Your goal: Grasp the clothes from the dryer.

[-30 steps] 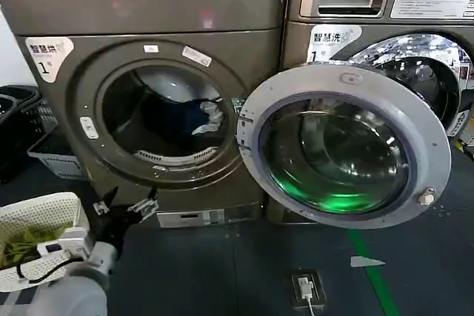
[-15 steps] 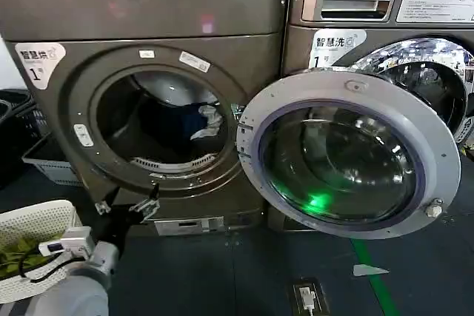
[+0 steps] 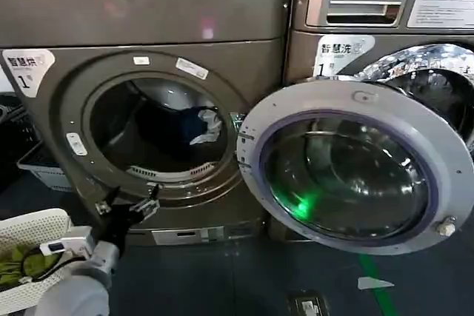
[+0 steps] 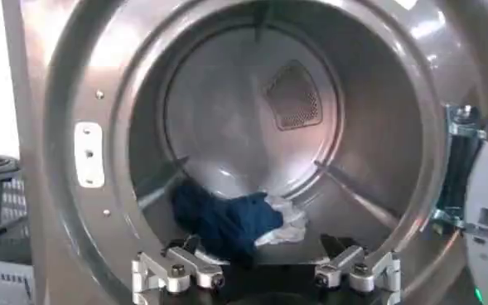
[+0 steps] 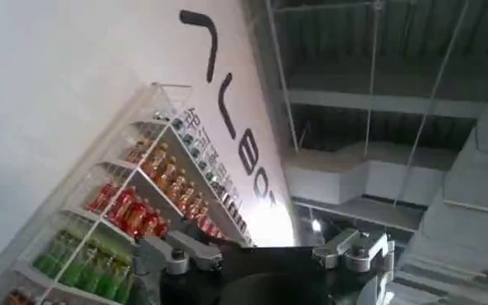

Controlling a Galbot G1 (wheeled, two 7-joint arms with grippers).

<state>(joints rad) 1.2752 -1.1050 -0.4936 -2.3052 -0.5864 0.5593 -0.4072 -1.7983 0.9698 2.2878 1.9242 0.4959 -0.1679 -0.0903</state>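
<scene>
One clothes (image 3: 194, 125) bundle inside one dryer (image 3: 148, 35); left gripper (image 3: 127, 201) spread, empty.

Dim even light, green glare on door glass (image 3: 300, 205), soft blur, shadowed drum (image 3: 159, 135) interior

Soft matt clothes (image 4: 227, 222) lie in the glossy metal dryer (image 3: 148, 12).

- Head view: looked forward and down from above at the dryer (image 3: 148, 72), near its front.
- Left wrist view: faced straight into the drum (image 4: 252, 124), close; shared the round opening with the head view.
- Right wrist view: pointed up toward shelves (image 5: 136, 207) and ceiling (image 5: 376, 75).
</scene>
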